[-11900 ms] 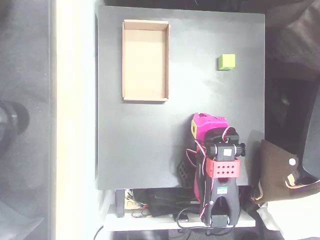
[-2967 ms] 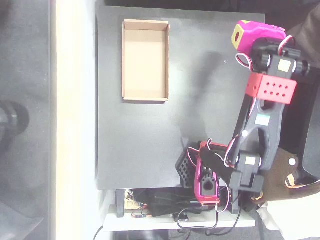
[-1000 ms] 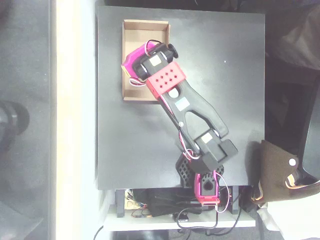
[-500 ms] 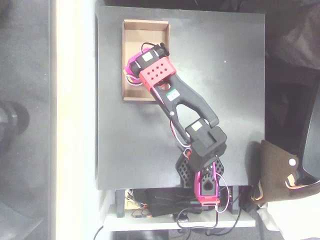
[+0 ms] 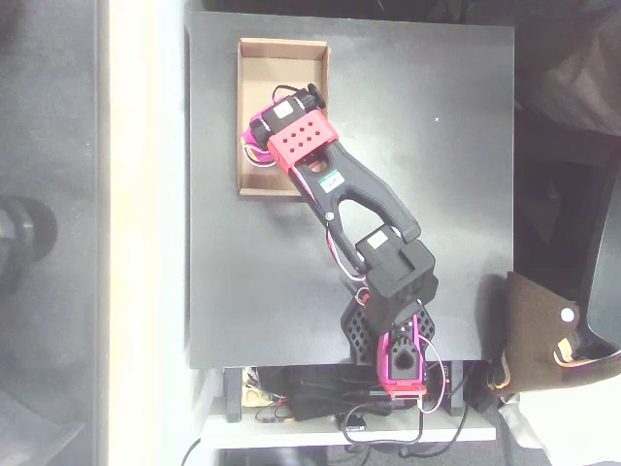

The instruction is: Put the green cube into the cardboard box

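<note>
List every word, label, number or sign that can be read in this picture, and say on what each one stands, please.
No text can be read.
White sticker on the arm's black link: a green mark, print too small to read.
White label on the wrist motor: blurred, unreadable.
Cardboard box: plain, no print.
Black table: no marks or writing.

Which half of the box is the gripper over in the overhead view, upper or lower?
The lower half. The gripper sits over the cardboard box near its left wall, with the arm crossing the bottom edge; the upper half shows bare floor.
</note>
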{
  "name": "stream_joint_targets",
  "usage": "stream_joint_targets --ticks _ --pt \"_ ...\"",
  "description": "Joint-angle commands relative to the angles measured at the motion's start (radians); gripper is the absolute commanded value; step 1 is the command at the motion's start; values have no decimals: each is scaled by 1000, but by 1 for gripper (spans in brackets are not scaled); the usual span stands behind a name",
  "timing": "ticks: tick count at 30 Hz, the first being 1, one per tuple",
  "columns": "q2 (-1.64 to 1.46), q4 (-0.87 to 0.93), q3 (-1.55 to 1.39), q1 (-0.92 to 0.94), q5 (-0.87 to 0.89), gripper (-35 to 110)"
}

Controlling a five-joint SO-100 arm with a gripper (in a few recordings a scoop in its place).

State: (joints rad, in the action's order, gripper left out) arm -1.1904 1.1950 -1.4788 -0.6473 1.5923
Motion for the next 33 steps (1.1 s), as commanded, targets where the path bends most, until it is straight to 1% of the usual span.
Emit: stream_joint_targets --ticks 1,7,12,22,33 --pt "-35 2 23 -2 109 12" --pt "-35 2 23 -3 109 29" --pt "-35 2 23 -3 109 38" --pt "-97 2 23 -5 109 38" --pt "-400 2 23 -5 109 38"
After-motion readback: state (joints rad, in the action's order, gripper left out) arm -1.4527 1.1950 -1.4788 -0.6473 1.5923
